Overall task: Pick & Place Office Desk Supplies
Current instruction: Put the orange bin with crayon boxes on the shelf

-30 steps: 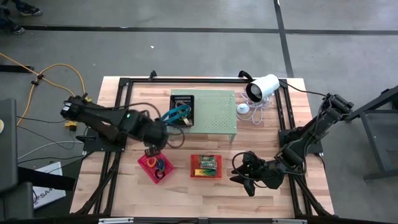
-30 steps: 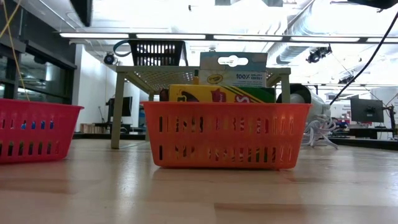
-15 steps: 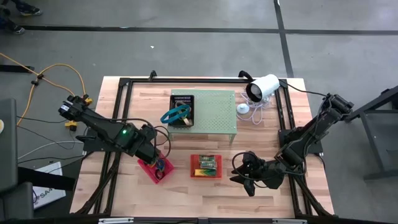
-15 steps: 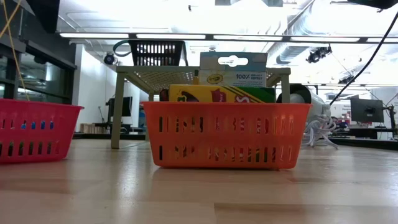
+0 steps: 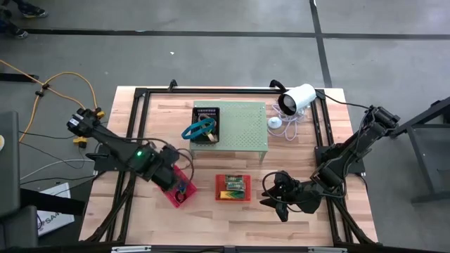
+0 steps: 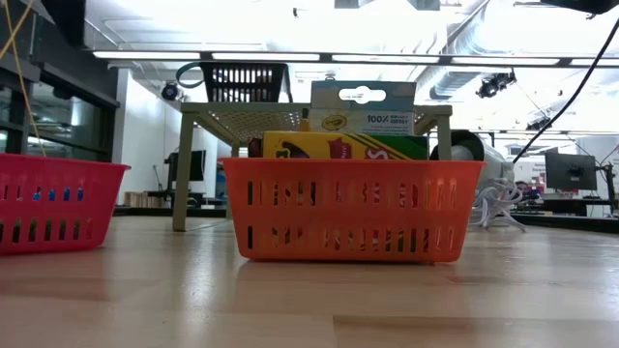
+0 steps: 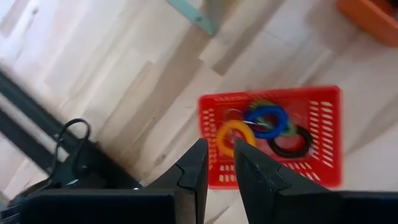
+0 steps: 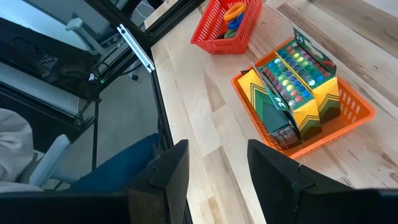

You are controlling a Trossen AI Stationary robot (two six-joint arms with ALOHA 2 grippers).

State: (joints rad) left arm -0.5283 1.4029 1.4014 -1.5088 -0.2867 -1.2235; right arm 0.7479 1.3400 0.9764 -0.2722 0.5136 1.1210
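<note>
Your left gripper [image 7: 216,163], fingers almost together and empty, hangs at 9 o'clock of the red basket [image 5: 177,188] holding the rings [image 7: 266,119], so a careless descent could knock it

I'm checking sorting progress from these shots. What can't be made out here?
- Black basket contents: in the high view, a teal loop lies over it; in the low view, its wall hides the inside.
- Red basket: in the high view, the left gripper covers part of it.
- Crayon boxes: in the low view, the orange basket hides their lower halves.
</note>
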